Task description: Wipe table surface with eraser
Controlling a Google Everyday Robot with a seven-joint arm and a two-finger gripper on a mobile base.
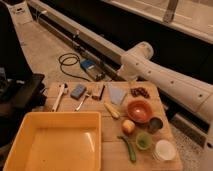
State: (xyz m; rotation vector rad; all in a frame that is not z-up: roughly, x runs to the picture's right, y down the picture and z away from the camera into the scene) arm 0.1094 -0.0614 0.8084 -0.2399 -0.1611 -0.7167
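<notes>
My gripper (132,81) hangs over the far edge of the table surface (111,134), fingers spread and holding nothing, just far-right of the pale blue cloth (117,93). The eraser (98,91) lies left of that cloth.

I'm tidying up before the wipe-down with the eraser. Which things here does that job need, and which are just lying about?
For the job: table surface; eraser; gripper, open above the table's far edge.

Lying about: yellow tub; blue-grey pad; pale blue cloth; orange bowl; round fruit; dark cup; green cup; white cup; green vegetable.
</notes>
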